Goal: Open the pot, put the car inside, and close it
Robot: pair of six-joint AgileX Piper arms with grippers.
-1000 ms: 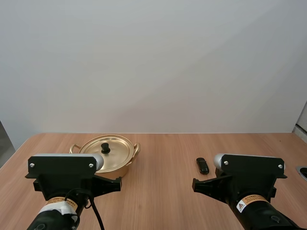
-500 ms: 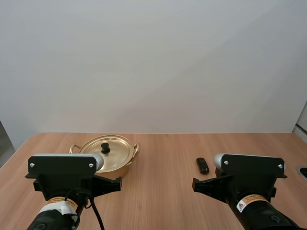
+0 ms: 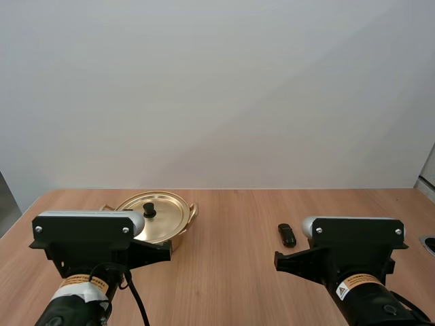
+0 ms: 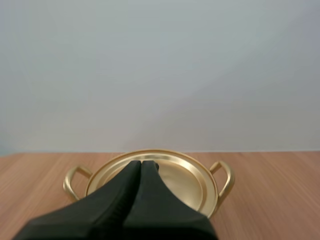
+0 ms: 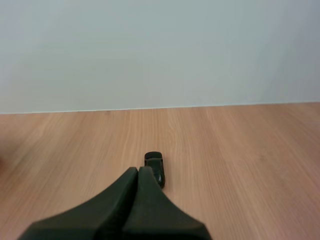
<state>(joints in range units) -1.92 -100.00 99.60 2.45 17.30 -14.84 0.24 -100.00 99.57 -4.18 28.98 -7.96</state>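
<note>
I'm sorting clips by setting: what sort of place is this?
Likely a robot test bench, not a kitchen: a wooden table against a plain wall, holding a lidded gold pot and a small black car before the left arm and right arm.

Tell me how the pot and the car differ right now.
The pot is shiny gold and round; the car is dark and elongated. The pot is far larger than the car. The pot sits ahead of the left hand, the car ahead of the right hand. Both rest on the table, ungrasped.

nothing is legible: the warning sticker (image 3: pixel 350 288) on the right arm (image 3: pixel 384 311) is too small to read.
</note>
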